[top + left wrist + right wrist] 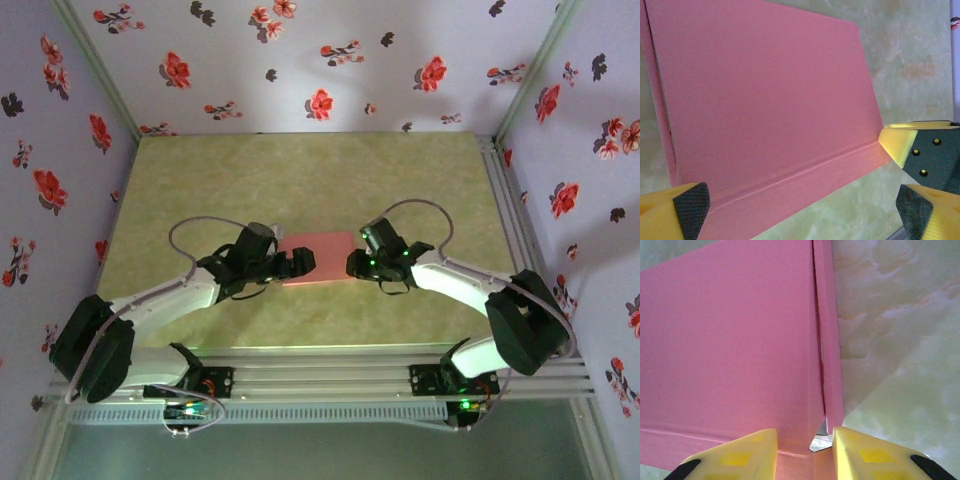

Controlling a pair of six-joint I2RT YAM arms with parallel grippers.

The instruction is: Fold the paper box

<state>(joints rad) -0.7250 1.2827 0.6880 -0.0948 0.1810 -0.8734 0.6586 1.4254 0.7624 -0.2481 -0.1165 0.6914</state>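
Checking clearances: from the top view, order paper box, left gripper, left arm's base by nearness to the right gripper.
1. paper box, right beside it, centre.
2. left gripper, across the box.
3. left arm's base, near-left edge.

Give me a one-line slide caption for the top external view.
Pink paper box lying on the table, left gripper at its left edge, right gripper at its right edge.

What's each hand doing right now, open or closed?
Left hand: wide open, holding nothing, the paper box just ahead of it.
Right hand: narrowly open, its fingers astride the box's edge flap.
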